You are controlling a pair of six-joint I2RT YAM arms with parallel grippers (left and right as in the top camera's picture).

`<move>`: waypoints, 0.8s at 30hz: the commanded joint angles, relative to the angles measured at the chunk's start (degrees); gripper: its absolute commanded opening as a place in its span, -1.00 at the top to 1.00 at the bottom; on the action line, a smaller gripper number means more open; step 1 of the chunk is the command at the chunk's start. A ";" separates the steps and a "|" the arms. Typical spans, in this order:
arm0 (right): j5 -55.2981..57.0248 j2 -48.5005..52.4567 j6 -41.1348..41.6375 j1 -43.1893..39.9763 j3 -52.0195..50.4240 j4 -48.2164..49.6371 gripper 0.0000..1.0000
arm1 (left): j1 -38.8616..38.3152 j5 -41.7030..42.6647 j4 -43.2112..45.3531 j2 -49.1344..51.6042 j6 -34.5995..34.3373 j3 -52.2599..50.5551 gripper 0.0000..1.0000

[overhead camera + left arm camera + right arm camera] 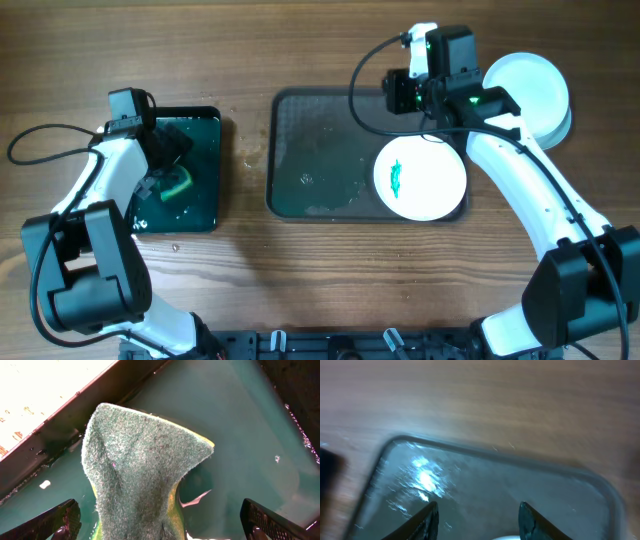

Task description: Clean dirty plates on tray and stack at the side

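Note:
One white plate (pixel 420 178) with a teal-green smear lies at the right end of the dark grey tray (pixel 320 150). Two more plates are stacked on the table right of the tray, a white one (pixel 525 88) on top and a bluish rim (pixel 562 125) showing under it. My right gripper (pixel 403 95) is open and empty above the tray's far edge; the right wrist view shows its fingers (pixel 480 522) over the wet tray (pixel 495 480). My left gripper (pixel 165 165) is open, its fingers (pixel 162 522) wide on either side of a green sponge (pixel 140 475), not touching it.
The sponge (pixel 178 185) sits in a smaller black tray (pixel 205 125) of green water (pixel 240 425) at the left. Bare wooden table lies between the two trays and in front of them. Cables loop over both arms.

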 commanded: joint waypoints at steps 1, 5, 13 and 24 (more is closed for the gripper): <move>7.98 0.76 -5.90 0.07 0.39 -4.02 -0.04 | -0.07 0.31 0.15 0.44 0.24 -0.09 -1.00; 8.57 0.92 -8.59 -0.09 0.39 -6.23 -0.24 | -0.07 0.31 0.15 0.44 0.24 -0.09 -1.00; 6.82 0.92 -8.59 -0.07 0.39 -7.34 -0.56 | -0.07 0.31 4.20 0.42 0.07 -0.09 -1.00; 6.80 0.92 -8.46 -0.07 0.39 -5.88 -0.67 | -0.11 24.22 6.32 0.42 0.07 -0.09 -1.00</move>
